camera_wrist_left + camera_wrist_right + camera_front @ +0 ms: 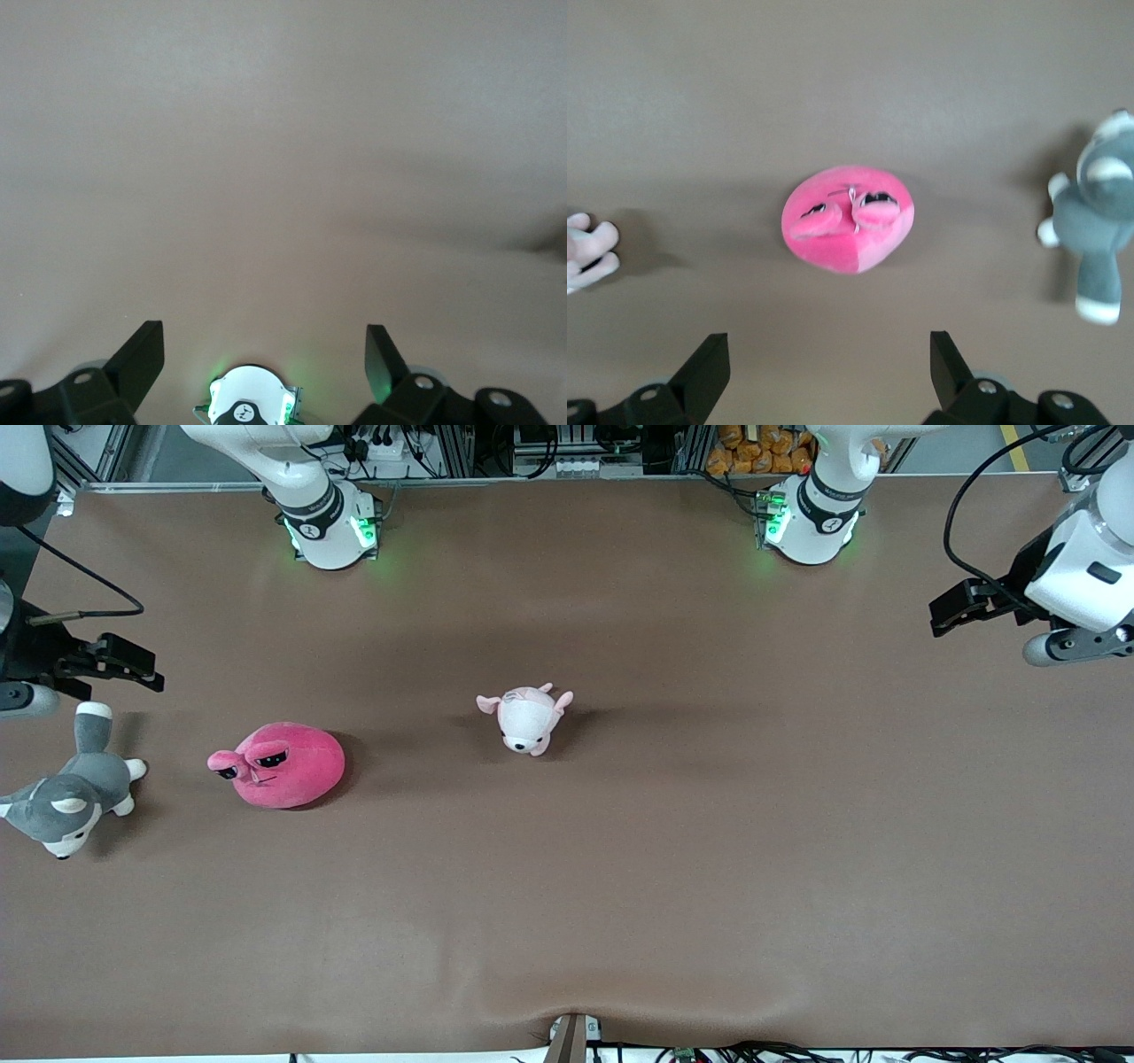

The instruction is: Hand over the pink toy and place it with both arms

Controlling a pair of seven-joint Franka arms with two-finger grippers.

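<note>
The pink toy [282, 766] is a round hot-pink plush with half-lidded eyes, lying on the brown table toward the right arm's end. It also shows in the right wrist view [849, 219], ahead of the open fingers. My right gripper [152, 673] hangs open and empty above the table edge at the right arm's end, beside the toy and apart from it; in its wrist view [828, 372] nothing lies between the fingers. My left gripper [937, 618] is open and empty above the left arm's end of the table; its wrist view [264, 359] shows only bare table and an arm's base.
A grey-and-white husky plush [71, 793] lies at the right arm's end, under the right gripper. A pale pink-and-white plush animal [527, 717] lies mid-table. The left arm's base [251, 398] glows green between the left fingers.
</note>
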